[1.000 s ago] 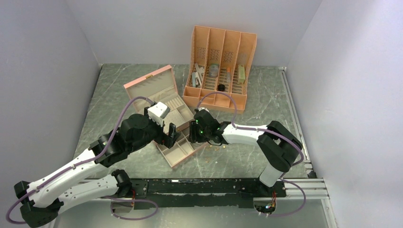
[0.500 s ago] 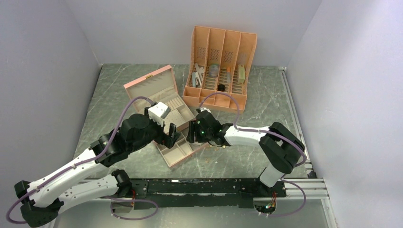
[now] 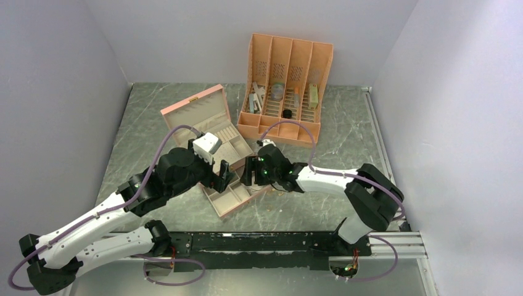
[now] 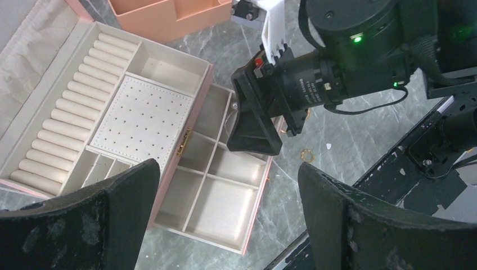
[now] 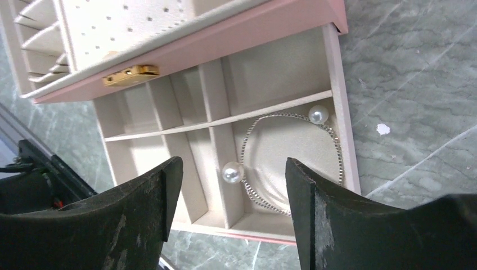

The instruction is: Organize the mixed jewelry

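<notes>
Right gripper [image 5: 232, 169] was spread wide with nothing pinched, hanging over the pulled-out drawer [image 5: 341, 118] of the pink jewelry box [image 4: 140, 112]. In the right wrist view a pearl chain [image 5: 318, 114] lay in the drawer's lower-right compartment, directly in the gap between the two fingers and touching neither. Loose gold pieces [image 4: 306, 153] sat on the marble table [image 3: 345, 129] just right of the drawer, outside both claws, right of centre in the left wrist view. Left gripper [image 4: 225, 185] was fully spread and empty, hovering over the box's near edge, at centre frame in the top view.
</notes>
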